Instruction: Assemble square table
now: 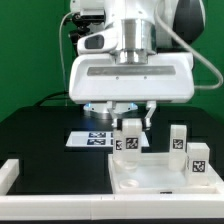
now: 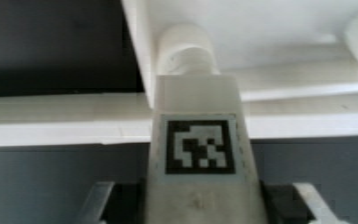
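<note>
The gripper hangs at a tilt from the arm, its fingers closed on a tagged white leg held upright over the square panel. Two more legs stand on the panel toward the exterior view's right, and the marker board lies just behind the gripper on the black table.

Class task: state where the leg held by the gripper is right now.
In the exterior view, the held leg stands upright under the gripper, centre frame, above the square panel's near-left corner, beside the marker board.
</note>
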{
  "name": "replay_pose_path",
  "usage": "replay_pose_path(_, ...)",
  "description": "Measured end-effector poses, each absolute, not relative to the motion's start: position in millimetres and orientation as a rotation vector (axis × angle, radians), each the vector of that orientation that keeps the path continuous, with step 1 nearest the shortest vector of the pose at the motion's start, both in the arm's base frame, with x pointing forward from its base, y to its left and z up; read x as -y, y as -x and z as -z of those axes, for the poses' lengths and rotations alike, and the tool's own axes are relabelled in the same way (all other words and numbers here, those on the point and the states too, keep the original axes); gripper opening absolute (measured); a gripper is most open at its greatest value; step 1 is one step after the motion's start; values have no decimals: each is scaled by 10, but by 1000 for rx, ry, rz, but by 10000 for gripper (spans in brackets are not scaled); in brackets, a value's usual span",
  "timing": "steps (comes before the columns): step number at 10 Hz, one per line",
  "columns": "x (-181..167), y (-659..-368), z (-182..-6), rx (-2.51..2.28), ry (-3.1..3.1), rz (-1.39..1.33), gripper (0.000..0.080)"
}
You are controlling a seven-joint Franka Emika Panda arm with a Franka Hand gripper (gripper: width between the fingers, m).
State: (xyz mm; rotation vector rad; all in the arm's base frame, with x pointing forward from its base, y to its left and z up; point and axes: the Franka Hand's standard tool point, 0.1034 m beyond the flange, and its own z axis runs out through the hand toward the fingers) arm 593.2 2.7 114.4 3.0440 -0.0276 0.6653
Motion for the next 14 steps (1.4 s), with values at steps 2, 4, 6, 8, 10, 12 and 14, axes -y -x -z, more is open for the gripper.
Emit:
replay_pose_path(2, 109, -5966, -1221, 8, -3031, -694, 291)
replay_pose_path(4, 86, -5972, -1218, 17, -3048, -690, 291)
replay_pose_path(6, 88, -5999, -1175, 20, -3049, -686, 291)
replay_pose_path(8, 55, -6027, -1094, 25, -3047, -686, 291)
replay_pose_path(10, 11, -6033, -1012, 27, -3048, -680, 291)
replay_pose_path(12, -58, -6080, -991, 23, -3050, -685, 291)
replay_pose_path(14, -84, -6071, -944, 19, -3053, -676, 291)
